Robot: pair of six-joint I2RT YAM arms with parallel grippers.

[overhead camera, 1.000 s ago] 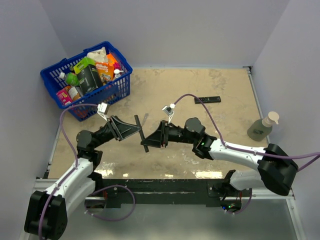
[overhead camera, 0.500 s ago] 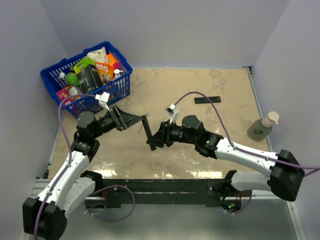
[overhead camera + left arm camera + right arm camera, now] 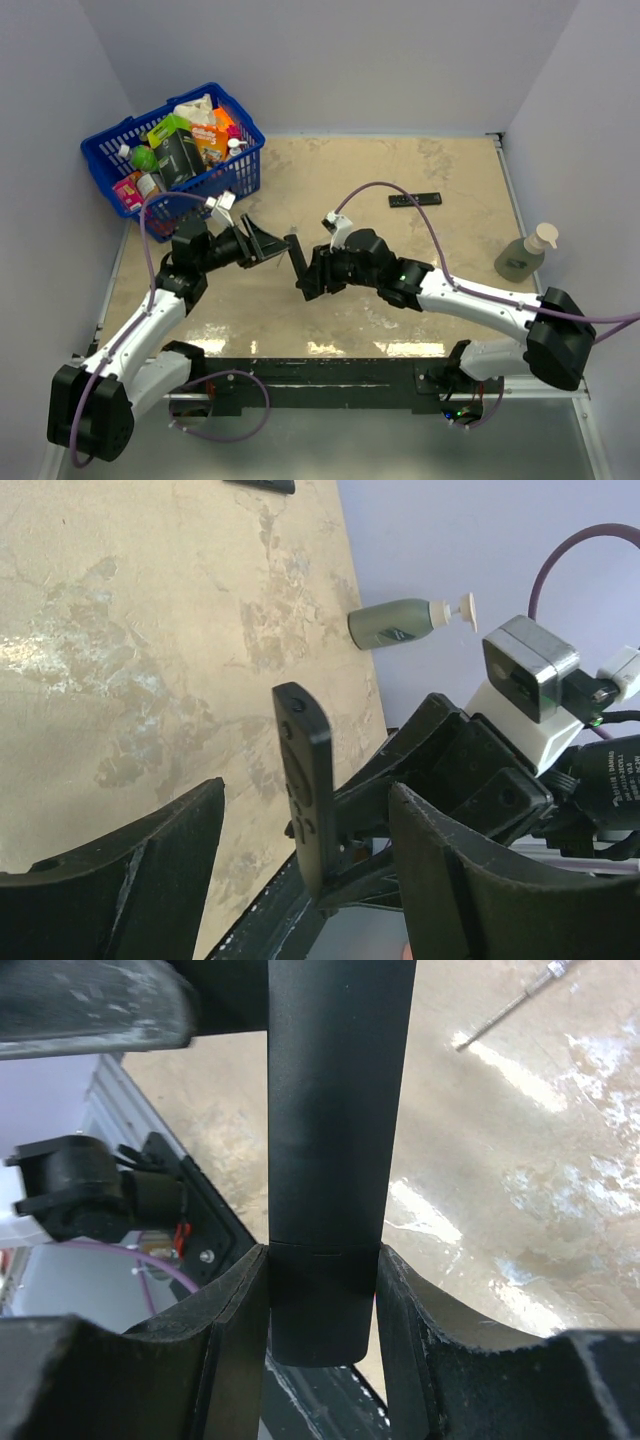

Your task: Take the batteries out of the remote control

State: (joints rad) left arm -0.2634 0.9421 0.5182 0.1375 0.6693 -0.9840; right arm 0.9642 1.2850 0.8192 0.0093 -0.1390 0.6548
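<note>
My right gripper (image 3: 310, 278) is shut on the lower end of a slim black remote (image 3: 297, 262) and holds it upright above the table. In the right wrist view the remote (image 3: 335, 1110) sits clamped between both fingers (image 3: 225, 1360), and a cover seam crosses its back just above them. My left gripper (image 3: 283, 247) is open, with its jaws on either side of the remote's upper end (image 3: 305, 770), not touching it. The button side faces the left wrist camera. No batteries show in any view.
A second black remote (image 3: 415, 199) lies on the table at the back right. A green soap bottle (image 3: 524, 255) stands at the right edge. A blue basket (image 3: 233, 178) of groceries sits at the back left. A thin silvery rod (image 3: 510, 1005) lies on the table.
My left gripper has moved down, and its open jaws now straddle the remote's top. My right gripper has shifted slightly, still holding the remote.
</note>
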